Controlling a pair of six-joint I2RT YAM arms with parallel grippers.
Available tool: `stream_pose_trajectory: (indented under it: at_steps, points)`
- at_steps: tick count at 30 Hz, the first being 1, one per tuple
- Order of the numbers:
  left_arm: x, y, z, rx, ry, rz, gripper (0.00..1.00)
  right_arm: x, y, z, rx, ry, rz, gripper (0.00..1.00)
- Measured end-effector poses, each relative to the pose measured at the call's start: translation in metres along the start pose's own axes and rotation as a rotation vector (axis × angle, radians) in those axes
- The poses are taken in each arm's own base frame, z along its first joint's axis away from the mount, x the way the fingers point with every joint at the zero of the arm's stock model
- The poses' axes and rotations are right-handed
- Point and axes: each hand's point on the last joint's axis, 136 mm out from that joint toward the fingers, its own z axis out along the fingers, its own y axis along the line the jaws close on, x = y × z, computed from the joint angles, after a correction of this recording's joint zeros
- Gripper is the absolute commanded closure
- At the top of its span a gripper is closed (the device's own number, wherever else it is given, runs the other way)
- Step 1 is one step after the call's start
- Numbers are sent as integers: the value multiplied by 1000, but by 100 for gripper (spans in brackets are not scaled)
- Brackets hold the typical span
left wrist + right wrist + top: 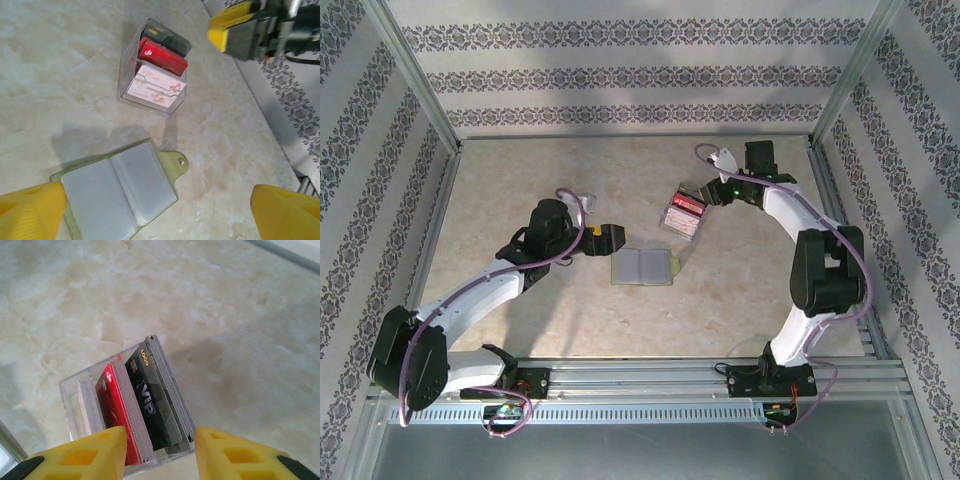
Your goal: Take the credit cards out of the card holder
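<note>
The holder (645, 265) lies open in the middle of the top view. Its pockets look empty, though I can't be sure. The cards (685, 212) stand in a clear box (75, 395) just up and right of it. The right gripper (160, 442) hangs over the box, jaws apart, holding nothing. The left gripper (157, 197) is spread wide over the holder. The taking out looks done; next, lift both arms away.

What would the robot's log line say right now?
card holder: open flat, pockets look empty | credit cards: upright in clear box | left gripper: open by card holder | right gripper: open over clear box
</note>
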Motion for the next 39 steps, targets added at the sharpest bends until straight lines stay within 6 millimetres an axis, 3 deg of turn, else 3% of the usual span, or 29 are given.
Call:
stream_pose_trajectory:
  at_steps: [4, 7, 9, 11, 13, 19, 25, 32, 39]
  points:
    - [11, 9, 6, -28, 44, -20, 8, -4, 1, -11, 33, -30, 27, 50]
    - [15, 14, 7, -48, 57, -27, 6, -3, 1, -14, 57, -41, 53, 36]
    - [16, 24, 5, -107, 51, -32, 0, 14, 9, -24, 99, -34, 82, 32]
    - [19, 34, 0, -167, 46, -33, 1, 29, 19, -39, 125, -25, 107, 27]
    - [20, 44, -9, -231, 29, -27, 1, 33, 23, -53, 159, -44, 129, 3]
    - [15, 64, -46, -373, -79, 36, 1, 41, 30, -88, 256, -122, 179, 2]
    - [6, 84, -81, -518, -205, 117, 1, 65, 33, -108, 340, -172, 253, 2]
    - [-7, 121, -112, -722, -305, 208, 1, 90, 28, -131, 479, -260, 324, 2]
    - [-20, 171, -136, -879, -387, 217, 1, 116, 24, -152, 618, -422, 300, 2]
